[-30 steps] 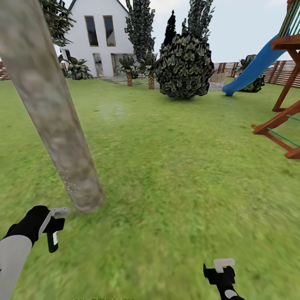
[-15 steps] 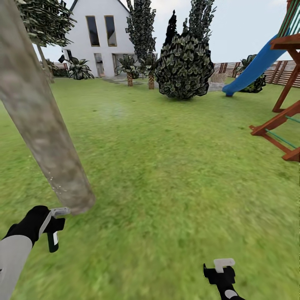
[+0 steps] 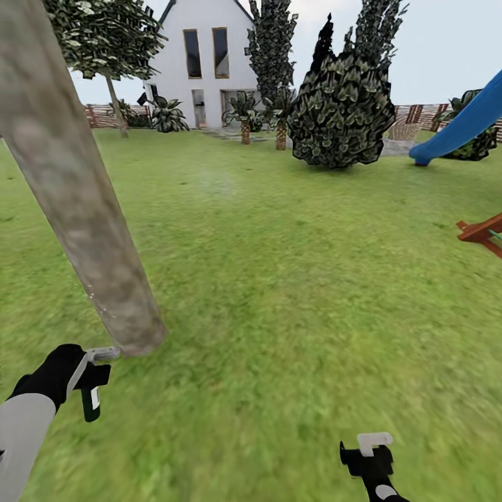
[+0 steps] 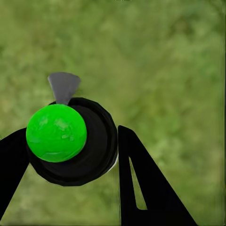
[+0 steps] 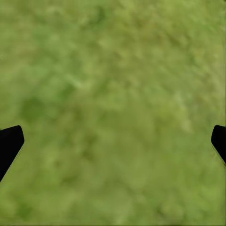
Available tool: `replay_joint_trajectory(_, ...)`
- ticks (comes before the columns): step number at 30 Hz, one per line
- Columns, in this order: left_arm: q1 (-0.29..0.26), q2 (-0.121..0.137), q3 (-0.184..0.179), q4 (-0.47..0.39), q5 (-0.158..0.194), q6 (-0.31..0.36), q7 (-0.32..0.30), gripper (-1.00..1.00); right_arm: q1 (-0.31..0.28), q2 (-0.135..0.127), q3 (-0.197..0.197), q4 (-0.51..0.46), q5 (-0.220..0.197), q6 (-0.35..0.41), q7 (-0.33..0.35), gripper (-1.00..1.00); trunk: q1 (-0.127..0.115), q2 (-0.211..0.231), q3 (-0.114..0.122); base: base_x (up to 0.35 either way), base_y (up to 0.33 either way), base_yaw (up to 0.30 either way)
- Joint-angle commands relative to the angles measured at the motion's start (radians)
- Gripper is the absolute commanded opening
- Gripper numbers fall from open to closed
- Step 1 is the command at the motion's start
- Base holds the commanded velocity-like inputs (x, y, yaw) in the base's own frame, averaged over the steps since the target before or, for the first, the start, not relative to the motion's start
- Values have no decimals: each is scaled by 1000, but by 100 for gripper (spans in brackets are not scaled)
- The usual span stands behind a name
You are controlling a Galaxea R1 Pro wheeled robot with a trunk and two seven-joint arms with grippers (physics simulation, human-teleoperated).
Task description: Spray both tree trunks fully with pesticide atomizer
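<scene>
Left gripper (image 3: 87,380) low at the head view's left edge, clamped on the pesticide atomizer (image 3: 89,399): dark green bottle hanging below the black fingers, pale grey nozzle and trigger on top, nozzle tip just beside the base of the near tree trunk (image 3: 77,188). From the left wrist view, left gripper (image 4: 70,155) with both black fingers (image 4: 141,183) pressed against the atomizer's round black body (image 4: 94,150), bright green cap (image 4: 56,133) in its middle, grey nozzle (image 4: 63,87) jutting out over the grass (image 4: 165,61). Liquid level inside the bottle not readable.

Trunk thick, mottled grey-brown and tan, leaning across the upper left of the head view and meeting the lawn (image 3: 293,279) close ahead of the left arm. Tiny pale specks scattered along its lower edge near the nozzle.

Right gripper (image 3: 369,457) low at the right of the head view, fingers spread wide and empty. In the right wrist view, black fingertips (image 5: 9,141) at opposite edges, blurry grass (image 5: 113,113) between them.

Farther off: a second leafy tree (image 3: 111,42) by the brown slatted fence (image 3: 104,115), white house (image 3: 209,63), tall dark cypresses (image 3: 273,49), a round dark bush (image 3: 343,111), small palms (image 3: 244,111), blue slide (image 3: 464,125) and a piece of red-brown wooden play frame (image 3: 481,233) at the right edge.
</scene>
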Motion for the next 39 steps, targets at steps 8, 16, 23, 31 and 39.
replay_joint_trajectory(8,-1,-21,8,-1,-9,2,-10,-100,0,-1,8,0,-10,-2,-1,100,0,0,-1,190,-177,41)
replay_joint_trajectory(16,-31,-68,-1,-64,-11,20,-4,-100,0,-3,8,-1,-10,-2,-3,100,0,0,-1,5,-4,262)
replay_joint_trajectory(23,-194,-74,-1,-59,-10,88,-9,-100,0,-4,8,0,-10,-2,-2,100,0,0,-1,0,0,111)
replay_joint_trajectory(31,-192,-29,-3,-66,-13,88,-50,-100,0,-6,7,-2,-11,-2,-2,100,0,0,-1,0,0,47)
replay_joint_trajectory(39,-197,-35,-5,-91,-11,89,-52,-100,0,-9,6,-2,-11,-2,-3,100,0,0,-1,187,0,84)
